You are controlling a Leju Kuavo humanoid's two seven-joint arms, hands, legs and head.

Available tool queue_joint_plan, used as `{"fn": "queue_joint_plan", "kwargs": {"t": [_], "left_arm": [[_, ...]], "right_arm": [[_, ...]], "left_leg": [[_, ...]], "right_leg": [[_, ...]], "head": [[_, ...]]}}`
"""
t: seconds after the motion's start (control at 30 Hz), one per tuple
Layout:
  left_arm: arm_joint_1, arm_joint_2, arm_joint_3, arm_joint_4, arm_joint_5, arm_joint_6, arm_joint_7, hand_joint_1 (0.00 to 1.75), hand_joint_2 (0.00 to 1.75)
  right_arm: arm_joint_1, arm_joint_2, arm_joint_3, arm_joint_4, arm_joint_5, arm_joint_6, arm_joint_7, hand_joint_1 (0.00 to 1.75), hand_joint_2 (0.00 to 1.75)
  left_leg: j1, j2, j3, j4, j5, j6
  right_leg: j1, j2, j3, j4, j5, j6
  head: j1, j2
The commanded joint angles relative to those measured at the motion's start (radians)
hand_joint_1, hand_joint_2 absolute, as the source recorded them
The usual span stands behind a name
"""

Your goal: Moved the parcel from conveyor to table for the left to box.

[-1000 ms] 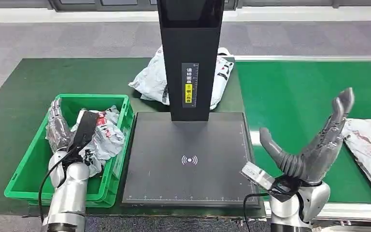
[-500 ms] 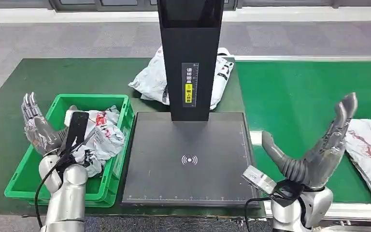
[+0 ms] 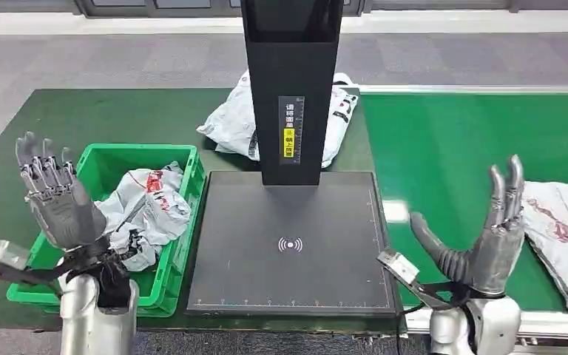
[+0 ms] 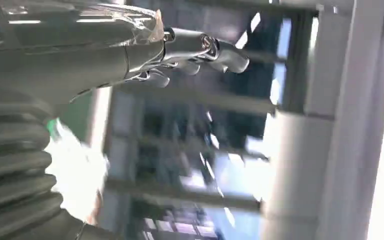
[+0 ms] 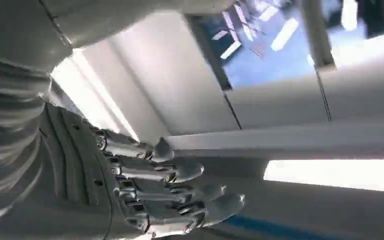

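Left hand (image 3: 55, 203) lifted beside binned parcel (image 3: 148, 211).

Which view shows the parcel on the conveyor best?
The head view: the parcel lies flat on the green conveyor, beside the raised right hand. Both wrist views point up at ceiling and beams, not at it.

Crate (image 3: 103, 159) left of scanner (image 3: 290, 244); conveyor (image 3: 451, 148) right.

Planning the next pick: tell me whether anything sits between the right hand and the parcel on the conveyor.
Nothing visible does. The right hand is raised and open above the conveyor, and the parcel lies just beside it on the belt.
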Motion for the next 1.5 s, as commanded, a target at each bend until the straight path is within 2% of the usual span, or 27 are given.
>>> {"fn": "queue_joint_plan", "kwargs": {"t": [0.03, 1.5], "left_arm": [[0.054, -0.01, -0.025, -0.047, 0.018, -0.024, 0.003, 0.0, 1.75], [0.054, -0.01, -0.025, -0.047, 0.018, -0.024, 0.003, 0.0, 1.75]], "right_arm": [[-0.064, 0.055, -0.202, 0.153, 0.02, 0.002, -0.001, 0.0, 1.75], [-0.064, 0.055, -0.202, 0.153, 0.02, 0.002, -0.001, 0.0, 1.75]], "left_leg": [[0.0, 0.0, 0.001, -0.002, 0.0, 0.0], [0.0, 0.0, 0.001, -0.001, 0.0, 0.0]], "right_leg": [[0.0, -0.001, 0.002, -0.002, 0.0, 0.0], [0.0, 0.0, 0.002, -0.001, 0.0, 0.0]], "head": [[0.0, 0.0], [0.0, 0.0]]}}
